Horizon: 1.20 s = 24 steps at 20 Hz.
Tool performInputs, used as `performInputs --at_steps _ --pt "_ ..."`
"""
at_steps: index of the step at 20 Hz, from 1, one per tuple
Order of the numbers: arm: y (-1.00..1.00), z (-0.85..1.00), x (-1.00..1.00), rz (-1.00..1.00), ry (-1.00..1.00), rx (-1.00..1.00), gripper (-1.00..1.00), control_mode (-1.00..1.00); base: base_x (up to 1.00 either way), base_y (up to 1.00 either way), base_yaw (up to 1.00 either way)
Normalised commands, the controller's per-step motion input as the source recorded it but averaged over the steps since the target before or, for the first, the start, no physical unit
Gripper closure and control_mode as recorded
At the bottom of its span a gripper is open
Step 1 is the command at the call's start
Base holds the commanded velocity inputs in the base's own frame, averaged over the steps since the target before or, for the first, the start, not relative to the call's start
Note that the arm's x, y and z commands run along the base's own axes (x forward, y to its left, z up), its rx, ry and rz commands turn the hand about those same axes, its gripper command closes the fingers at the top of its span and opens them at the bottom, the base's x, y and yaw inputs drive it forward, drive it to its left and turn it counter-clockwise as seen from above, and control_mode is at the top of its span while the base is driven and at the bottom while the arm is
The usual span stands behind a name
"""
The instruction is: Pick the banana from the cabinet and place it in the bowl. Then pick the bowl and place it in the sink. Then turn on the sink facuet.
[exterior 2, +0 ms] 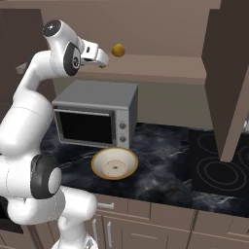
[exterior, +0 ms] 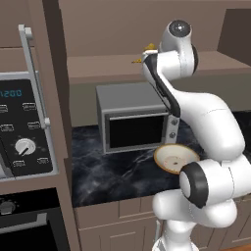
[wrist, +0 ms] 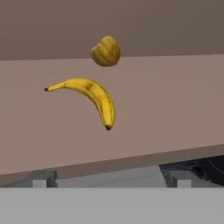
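The gripper (exterior 2: pixel 103 60) stood raised to the level of the cabinet (exterior 2: pixel 160 68) shelf, at the shelf's front edge, above the microwave (exterior 2: pixel 95 119). Its jaws stood wide apart and held nothing; in the hand view the two finger tips (wrist: pixel 43 178) sat far apart at the bottom, with open space between them. The gripper (exterior: pixel 147 55) showed in the left base view as well, partly hidden behind the arm's upper joints.

The banana (wrist: pixel 91 97) lay on the shelf board just ahead of the gripper, clear of both tips and not touched. It lay flat, its curve arching up and to the right in the hand view, stem end to the left, dark tip pointing down. A rounder yellow-brown fruit (wrist: pixel 106 51) sat beyond the banana, near it but apart. The same fruit (exterior 2: pixel 117 50) showed in the right base view just to the right of the gripper.

Below, on the dark marbled counter (exterior 2: pixel 165 160), the bowl (exterior 2: pixel 115 164) stood upright and held nothing, just in front of the microwave's right corner. The bowl (exterior: pixel 172 158) was partly covered by the arm in the left base view. A cooktop (exterior 2: pixel 216 172) lay to the right of the bowl, well apart. An oven control panel (exterior: pixel 22 132) occupied the left side of the left base view.
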Motion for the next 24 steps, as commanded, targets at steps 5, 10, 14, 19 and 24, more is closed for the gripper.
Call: performInputs --at_steps 5,10,14,19,24 --pt "-0.11 -0.22 0.44 0.00 0.00 0.00 -1.00 -1.00 0.00 0.00 0.00" --pt "0.00 -0.35 0.31 0.00 0.00 0.00 -1.00 -1.00 0.00 0.00 0.00" --pt "0.00 -0.26 0.38 0.00 0.00 0.00 -1.00 -1.00 0.00 0.00 0.00" --pt "-0.01 -0.17 0.37 0.00 0.00 0.00 -1.00 -1.00 0.00 0.00 0.00" --pt "-0.02 -0.05 0.52 0.00 0.00 0.00 -1.00 -1.00 0.00 0.00 0.00"
